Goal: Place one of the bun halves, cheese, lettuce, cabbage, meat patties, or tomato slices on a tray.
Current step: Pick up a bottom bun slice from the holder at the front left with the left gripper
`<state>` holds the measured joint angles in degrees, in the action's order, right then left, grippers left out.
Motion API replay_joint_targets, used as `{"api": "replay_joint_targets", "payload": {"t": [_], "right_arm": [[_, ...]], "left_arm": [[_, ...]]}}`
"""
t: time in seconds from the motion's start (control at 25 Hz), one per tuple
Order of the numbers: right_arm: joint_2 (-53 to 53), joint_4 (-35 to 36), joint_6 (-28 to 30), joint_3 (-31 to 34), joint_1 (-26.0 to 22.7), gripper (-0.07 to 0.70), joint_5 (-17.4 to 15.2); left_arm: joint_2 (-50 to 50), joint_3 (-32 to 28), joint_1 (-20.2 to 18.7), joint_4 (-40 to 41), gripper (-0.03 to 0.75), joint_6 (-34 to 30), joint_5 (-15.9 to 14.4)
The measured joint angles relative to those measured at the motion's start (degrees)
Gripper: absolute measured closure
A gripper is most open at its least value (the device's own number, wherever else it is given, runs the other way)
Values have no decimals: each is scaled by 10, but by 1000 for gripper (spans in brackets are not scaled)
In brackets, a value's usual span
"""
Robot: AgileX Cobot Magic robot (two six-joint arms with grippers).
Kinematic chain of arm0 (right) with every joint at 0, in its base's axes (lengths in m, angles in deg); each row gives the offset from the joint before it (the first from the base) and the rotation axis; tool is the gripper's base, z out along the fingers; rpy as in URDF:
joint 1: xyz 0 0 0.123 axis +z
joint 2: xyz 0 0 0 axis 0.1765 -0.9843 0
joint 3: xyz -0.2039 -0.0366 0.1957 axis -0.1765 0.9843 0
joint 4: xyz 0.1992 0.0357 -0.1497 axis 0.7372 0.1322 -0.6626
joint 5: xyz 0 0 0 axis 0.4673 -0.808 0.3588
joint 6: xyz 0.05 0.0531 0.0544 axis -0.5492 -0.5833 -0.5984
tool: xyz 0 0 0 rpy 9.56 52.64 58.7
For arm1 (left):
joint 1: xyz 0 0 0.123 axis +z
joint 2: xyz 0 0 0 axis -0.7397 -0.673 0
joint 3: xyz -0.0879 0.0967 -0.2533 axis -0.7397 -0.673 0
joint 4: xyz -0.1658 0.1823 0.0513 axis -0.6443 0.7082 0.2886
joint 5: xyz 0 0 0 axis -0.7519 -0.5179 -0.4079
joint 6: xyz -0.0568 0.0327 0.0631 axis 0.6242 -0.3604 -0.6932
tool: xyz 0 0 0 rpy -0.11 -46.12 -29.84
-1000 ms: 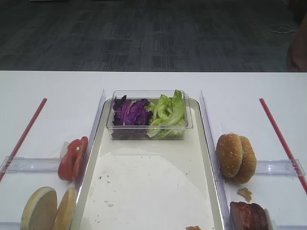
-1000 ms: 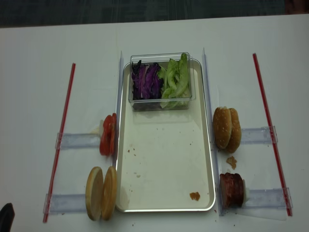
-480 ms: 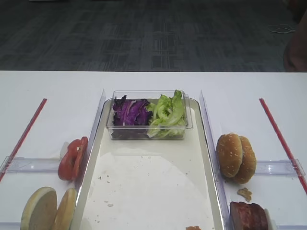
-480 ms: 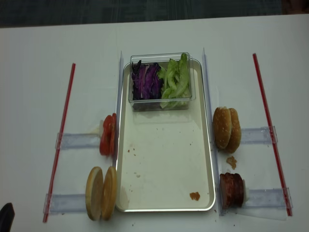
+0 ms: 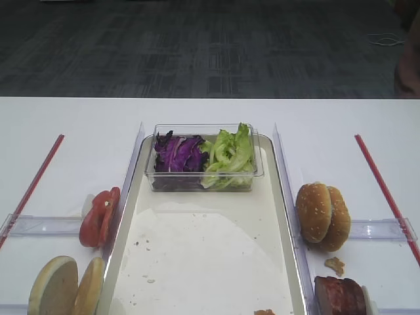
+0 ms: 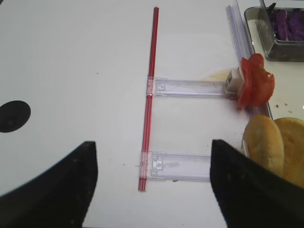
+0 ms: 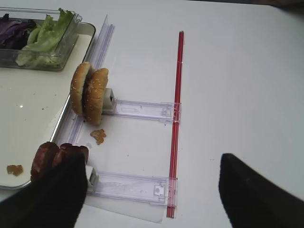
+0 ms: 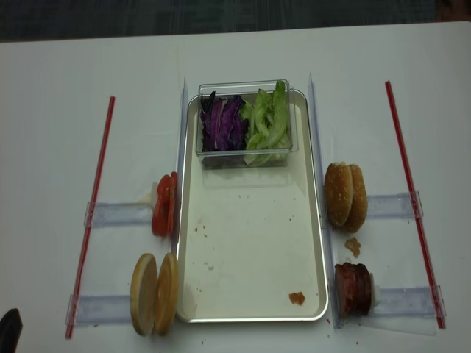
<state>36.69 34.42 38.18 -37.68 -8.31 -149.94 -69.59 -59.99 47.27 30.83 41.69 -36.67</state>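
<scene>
Bun halves upright beside the tray, both grippers spread wide and holding nothing.

Nearest, the left gripper (image 6: 152, 190) hangs over bare tabletop (image 6: 71, 71); the bun halves (image 6: 275, 149) stand on edge to its right, tomato slices (image 6: 255, 85) just beyond them. The right gripper (image 7: 152, 190) has meat patties (image 7: 54, 156) at its left finger, sesame buns (image 7: 89, 92) farther on. On the tray (image 8: 254, 250), at its far end, a clear tub holds cabbage (image 8: 222, 121) and lettuce (image 8: 268, 121).
</scene>
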Motion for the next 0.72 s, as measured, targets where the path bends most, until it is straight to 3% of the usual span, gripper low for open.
{"api": "replay_joint_targets", "payload": {"t": [0.48, 0.72], "right_arm": [[0, -18, 35, 0, 0, 53, 0], [0, -18, 21, 0, 0, 53, 0]], "left_arm": [[0, 0, 0, -13, 248, -22, 0], [0, 0, 0, -14, 248, -24, 0]]}}
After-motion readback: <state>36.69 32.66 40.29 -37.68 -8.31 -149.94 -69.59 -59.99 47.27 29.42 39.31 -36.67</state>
